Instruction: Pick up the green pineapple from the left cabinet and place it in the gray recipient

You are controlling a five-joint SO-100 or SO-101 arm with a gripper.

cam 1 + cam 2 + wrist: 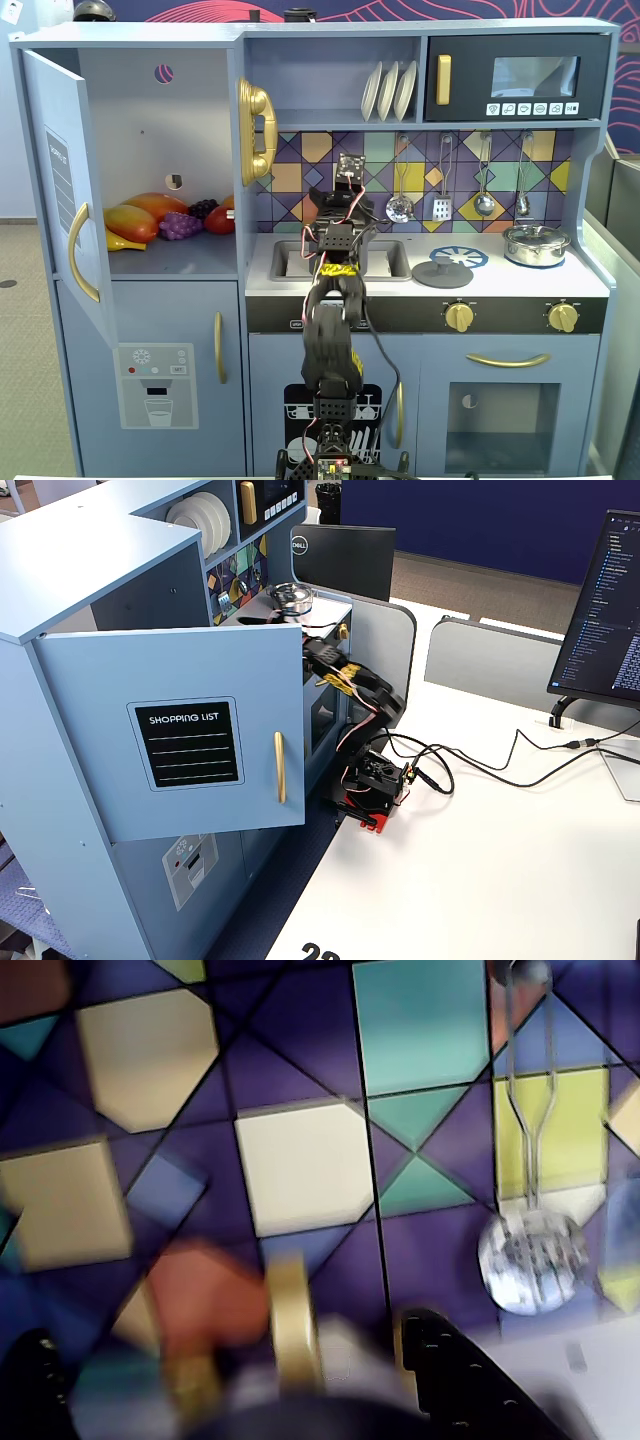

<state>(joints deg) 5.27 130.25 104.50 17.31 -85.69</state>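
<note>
The left cabinet [140,110] stands open, its door [180,730] swung out. On its shelf lie an orange-red mango [135,218], a purple grape bunch [180,226] and a red fruit [220,220]. No green pineapple shows in any view, and the gray recipient is only partly in view. My gripper [338,205] is raised over the sink [395,262], facing the tiled back wall, to the right of the cabinet. In the wrist view the gripper's black fingers [455,1385] stand far apart around the gray recipient, with a blurred gold faucet [292,1320] beyond.
A flat gray lid [443,272] lies on the counter, and a shiny lidded pot [537,243] stands on the right burner. Utensils hang on the backsplash; a slotted spoon [530,1260] is near. The cabinet door hides the gripper in the side fixed view, where only the arm [362,688] shows.
</note>
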